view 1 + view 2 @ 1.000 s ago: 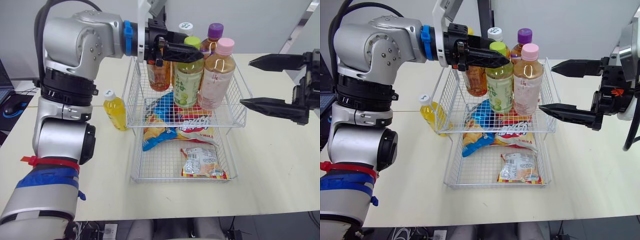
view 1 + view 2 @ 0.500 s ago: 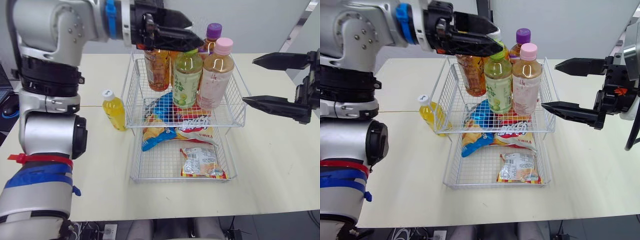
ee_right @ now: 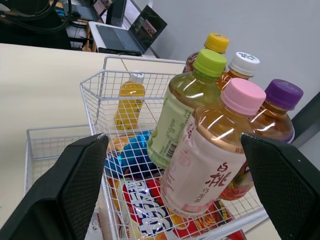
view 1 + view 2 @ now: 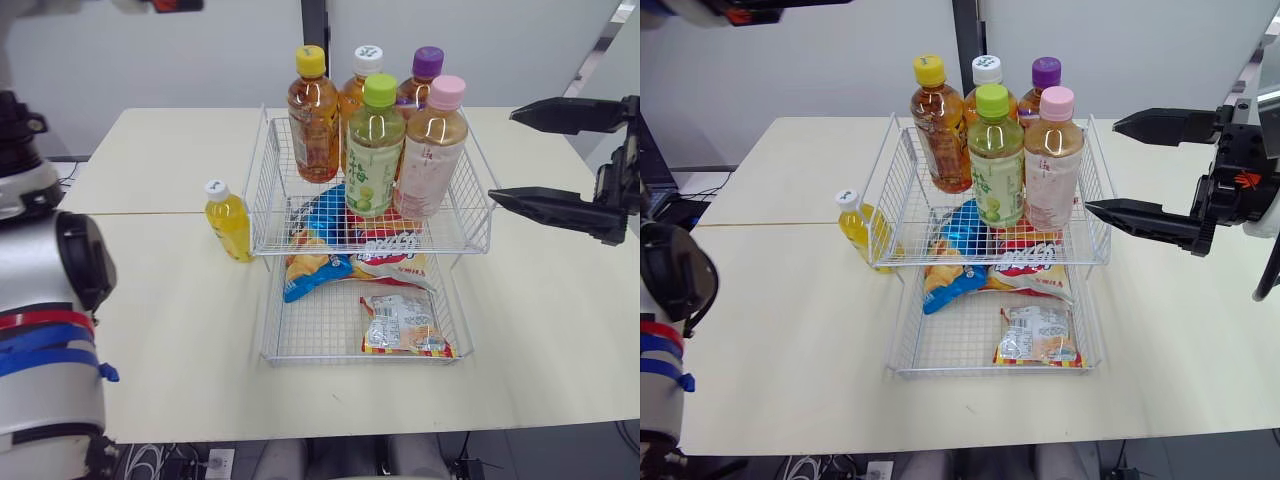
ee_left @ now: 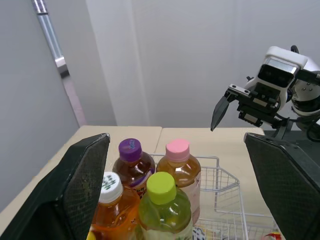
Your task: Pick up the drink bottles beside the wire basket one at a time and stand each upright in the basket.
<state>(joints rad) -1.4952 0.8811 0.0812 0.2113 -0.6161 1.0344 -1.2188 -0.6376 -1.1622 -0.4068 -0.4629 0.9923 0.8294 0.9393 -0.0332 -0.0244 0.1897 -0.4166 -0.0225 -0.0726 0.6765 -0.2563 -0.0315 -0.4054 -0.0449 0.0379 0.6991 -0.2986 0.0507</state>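
Noted the cream table (image 4: 150,300) carrying a two-tier wire basket (image 4: 262,200) near its middle. Found the right gripper (image 4: 503,155) spread wide beside the basket's right wall, holding nothing; caught the left gripper (image 5: 176,140) likewise gaping above the bottles. Counted five drink bottles (image 4: 375,150) upright in the upper tier. Spotted one small yellow juice bottle (image 4: 230,222) standing on the table just beside the basket's left wall, well inside the table's left edge. Judged it next: best gripped mid-body by the left gripper, lifted clear of the rim, set in the free front-left corner
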